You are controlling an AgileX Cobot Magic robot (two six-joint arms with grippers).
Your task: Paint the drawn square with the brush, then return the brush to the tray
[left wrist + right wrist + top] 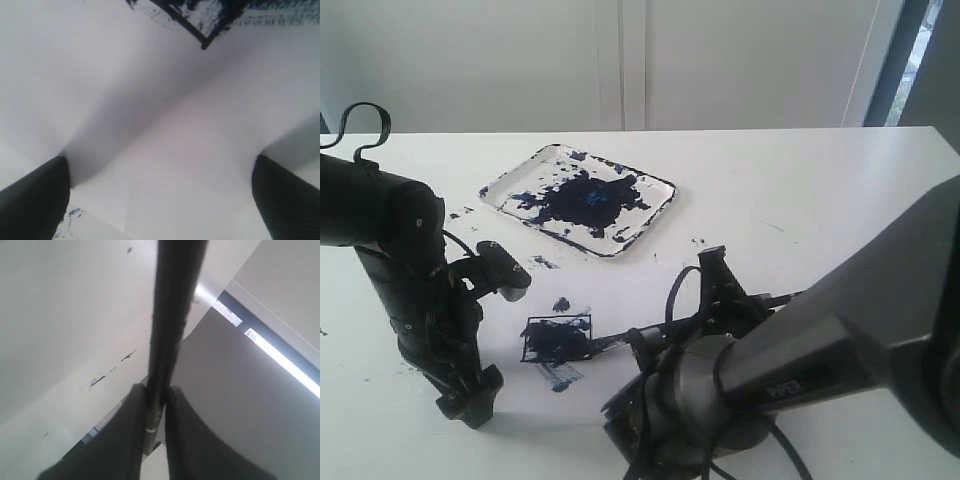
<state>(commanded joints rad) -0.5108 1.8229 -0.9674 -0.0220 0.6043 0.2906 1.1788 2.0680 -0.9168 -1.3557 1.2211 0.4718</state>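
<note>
Blue paint covered most of the square [558, 340], with the brush [175, 315] tip at its right edge.
Right claw [156, 395] was clamped on the brush shaft. Left claw [160, 159] stood wide open over the paper [150, 100], just beside the square. Tray [658, 198] sat behind, well apart from the brush.

A pale printed marking [790, 391] is showing on the right arm [850, 320] in the exterior view, but it is coming out too blurred to read. Nothing else in any view is carrying legible text, numbers, brands or signs.
</note>
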